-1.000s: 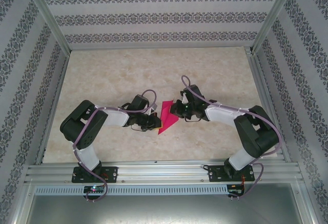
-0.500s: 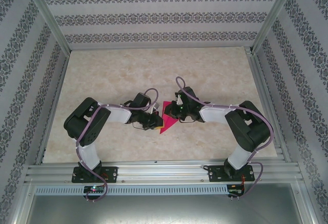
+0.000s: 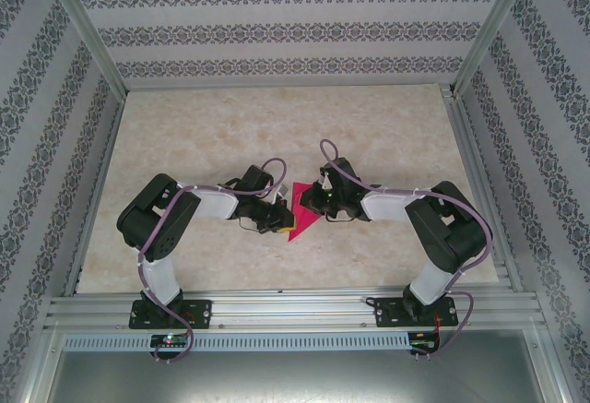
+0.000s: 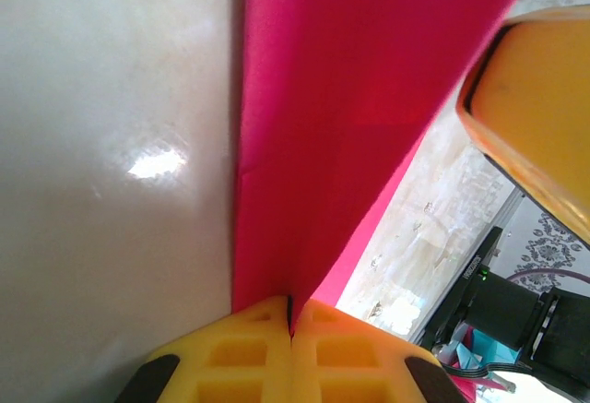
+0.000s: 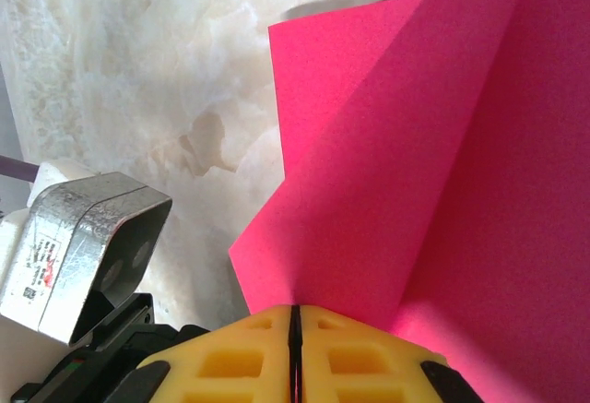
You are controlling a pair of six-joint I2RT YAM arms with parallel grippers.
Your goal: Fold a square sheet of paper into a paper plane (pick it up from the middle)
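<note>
The square sheet of paper [image 3: 300, 217], magenta-pink, is folded and held up between both grippers near the table's middle, its lower tip pointing toward the front. My left gripper [image 3: 280, 218] is shut on its left edge; in the left wrist view the yellow fingertips [image 4: 293, 315] pinch the sheet [image 4: 332, 99]. My right gripper [image 3: 312, 202] holds the right edge; in the right wrist view its gripper [image 5: 296, 315] clamps the creased sheet [image 5: 415, 163]. The paper plane is out of view.
The marble-patterned table [image 3: 230, 136] is boxed in by patterned walls and an aluminium frame [image 3: 286, 309] along the front. The right gripper's yellow finger [image 4: 535, 108] looms close in the left wrist view. A silver part of the left arm [image 5: 83, 246] sits near the right gripper.
The right arm has swung left, bringing its gripper closer to the left one, and the paper between them now looks narrower. The left gripper has barely moved.
</note>
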